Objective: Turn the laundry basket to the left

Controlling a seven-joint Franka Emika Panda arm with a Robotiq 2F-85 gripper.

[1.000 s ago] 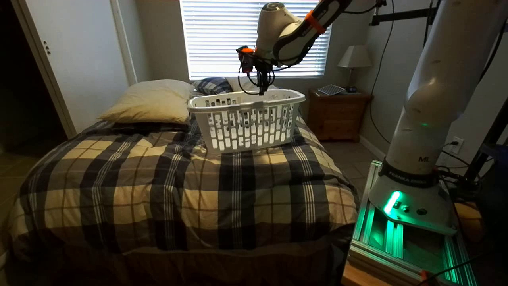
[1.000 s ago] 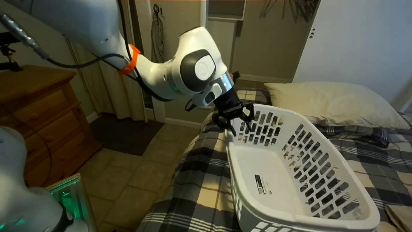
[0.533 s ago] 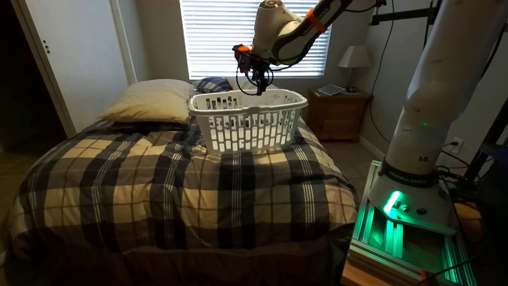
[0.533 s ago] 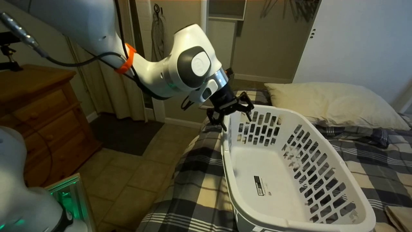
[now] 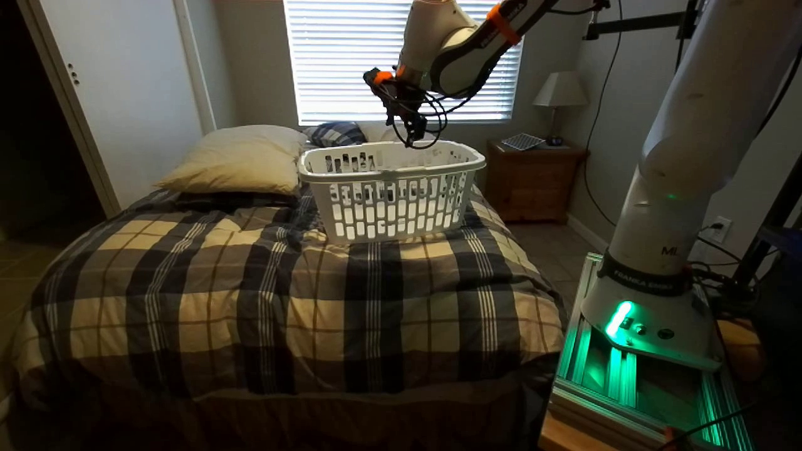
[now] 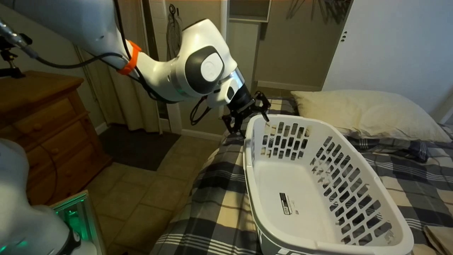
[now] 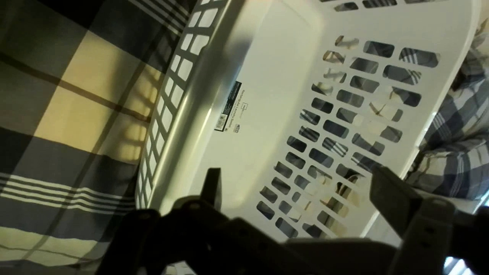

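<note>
Laundry basket [image 6: 300,184] on plaid-covered bed [image 5: 282,313], pincer [image 6: 255,127] spread wide, lamp [image 5: 561,91] on wooden nightstand [image 5: 534,188]

Bedroom in a home, going by the furnishings. Plaid-covered bed [image 5: 301,313] spreads out below the gripper [image 6: 255,127]; cream pillow [image 6: 368,113] off to the gripper's side. White slotted laundry basket [image 5: 395,173] on the bed too, near the gripper. Behind the gripper, in an exterior view: slatted window blinds [image 5: 351,62], bright light coming through. Also beyond the gripper, lower down: wooden nightstand [image 5: 536,188], a pale-shaded lamp [image 5: 559,91] on top. Well apart from the gripper, in an exterior view, I note a wooden chest of drawers [image 6: 49,131], long curtain [image 6: 127,109], tiled floor [image 6: 152,191].
</note>
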